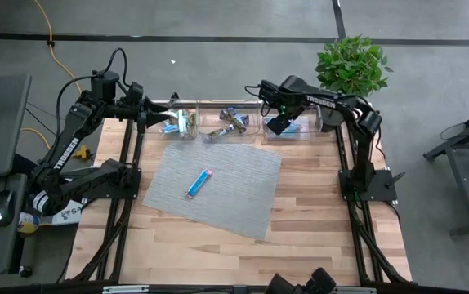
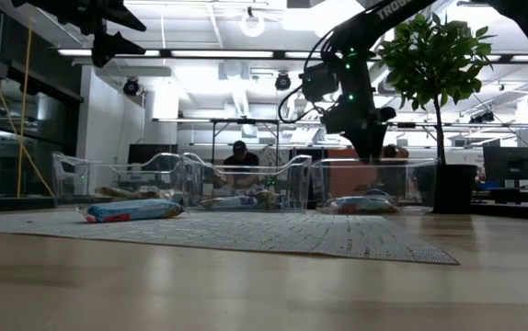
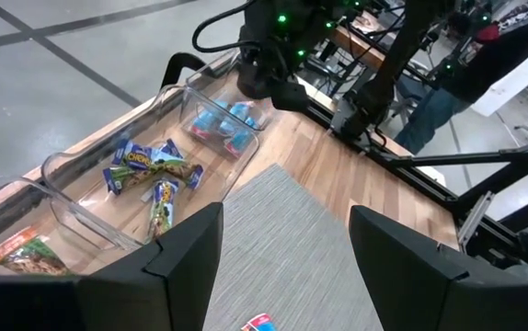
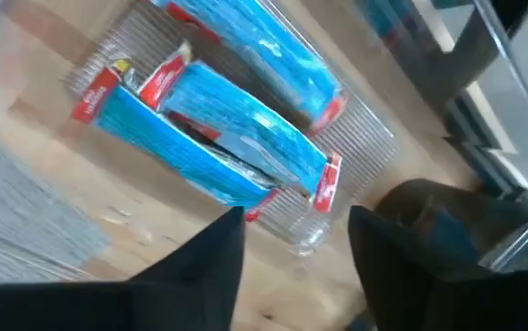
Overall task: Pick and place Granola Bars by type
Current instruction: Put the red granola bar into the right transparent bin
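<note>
My right gripper [image 4: 296,241] hangs parted and empty over the blue bars [image 4: 232,129]; left gripper [image 3: 282,248] parted too

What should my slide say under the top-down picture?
Right gripper hovers open above the right bin; one blue bar waits on the grey mat.

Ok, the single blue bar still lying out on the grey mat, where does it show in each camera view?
High view: blue bar near the mat's middle.
Low view: blue bar at left, on the mat.
Left wrist view: only its red-and-blue tip at the bottom edge.
Right wrist view: not in it.
Shared landmark: the grey mat.
</note>
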Controlling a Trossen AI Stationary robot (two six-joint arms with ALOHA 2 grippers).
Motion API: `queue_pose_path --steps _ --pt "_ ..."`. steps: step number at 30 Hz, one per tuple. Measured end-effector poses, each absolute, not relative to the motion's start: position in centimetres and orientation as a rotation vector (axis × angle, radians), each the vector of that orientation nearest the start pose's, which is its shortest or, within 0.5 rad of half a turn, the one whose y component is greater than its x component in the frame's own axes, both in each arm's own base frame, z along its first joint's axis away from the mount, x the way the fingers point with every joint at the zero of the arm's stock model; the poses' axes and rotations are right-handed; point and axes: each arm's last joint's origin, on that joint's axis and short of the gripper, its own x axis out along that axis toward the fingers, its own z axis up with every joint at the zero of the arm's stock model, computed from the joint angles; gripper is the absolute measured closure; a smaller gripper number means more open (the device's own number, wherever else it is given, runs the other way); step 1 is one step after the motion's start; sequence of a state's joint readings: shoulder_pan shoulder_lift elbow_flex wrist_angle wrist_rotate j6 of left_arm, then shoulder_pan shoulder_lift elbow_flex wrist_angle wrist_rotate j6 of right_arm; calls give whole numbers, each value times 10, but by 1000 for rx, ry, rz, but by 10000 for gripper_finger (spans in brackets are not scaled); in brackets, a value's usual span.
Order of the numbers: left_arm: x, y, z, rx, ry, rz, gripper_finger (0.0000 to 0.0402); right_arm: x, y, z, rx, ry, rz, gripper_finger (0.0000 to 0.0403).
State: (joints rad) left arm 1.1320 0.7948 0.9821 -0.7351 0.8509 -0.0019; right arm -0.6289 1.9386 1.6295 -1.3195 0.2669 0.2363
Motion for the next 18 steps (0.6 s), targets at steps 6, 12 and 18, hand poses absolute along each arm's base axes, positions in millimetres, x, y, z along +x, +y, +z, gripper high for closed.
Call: queue_pose_path --steps 6,12,18 --pt "79 116 351 -445 303 274 168 292 -212 256 448 1446 -711 191" --pt "79 117 351 -434 306 278 168 314 -184 300 434 1069 -394 199" --pt "79 117 351 -437 310 298 168 358 -129 335 404 703 -249 205"
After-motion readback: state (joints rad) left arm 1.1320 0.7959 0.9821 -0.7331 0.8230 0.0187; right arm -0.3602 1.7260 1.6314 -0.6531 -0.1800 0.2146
